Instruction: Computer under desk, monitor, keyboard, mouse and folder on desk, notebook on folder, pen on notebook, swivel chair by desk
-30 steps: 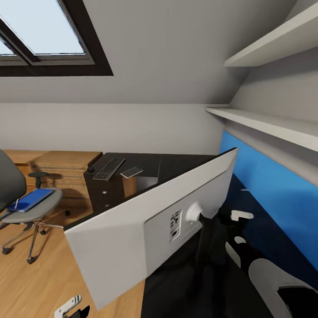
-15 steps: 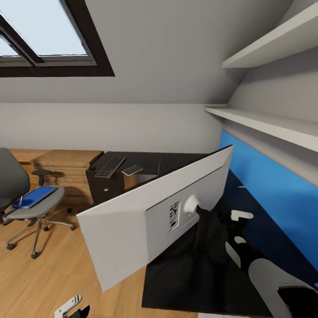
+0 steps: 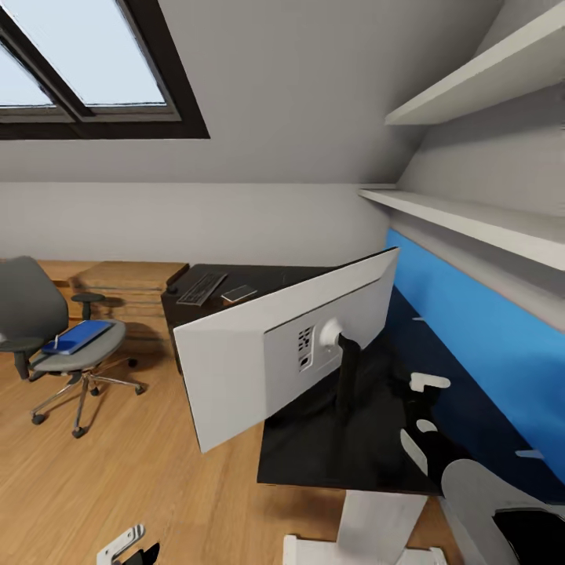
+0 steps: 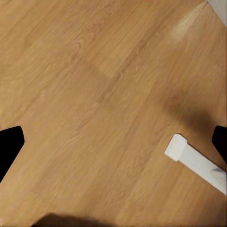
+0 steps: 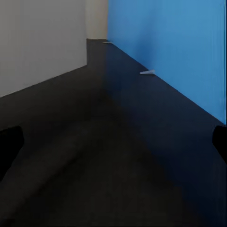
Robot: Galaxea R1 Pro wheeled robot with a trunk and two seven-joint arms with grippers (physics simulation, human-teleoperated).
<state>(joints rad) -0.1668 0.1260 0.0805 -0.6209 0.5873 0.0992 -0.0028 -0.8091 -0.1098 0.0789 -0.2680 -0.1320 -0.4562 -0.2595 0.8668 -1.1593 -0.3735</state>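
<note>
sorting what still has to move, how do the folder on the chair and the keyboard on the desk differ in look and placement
The folder is bright blue and lies on the swivel chair seat; the keyboard is black and lies on the far end of the desk. The folder looks broader, the keyboard long and narrow. The folder has a small pale item on it; the keyboard's top is bare. Both lie flat.

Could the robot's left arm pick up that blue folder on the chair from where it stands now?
Probably not. The folder lies on the chair seat across open floor, while the left gripper hangs low near the robot, well short of it.
</note>
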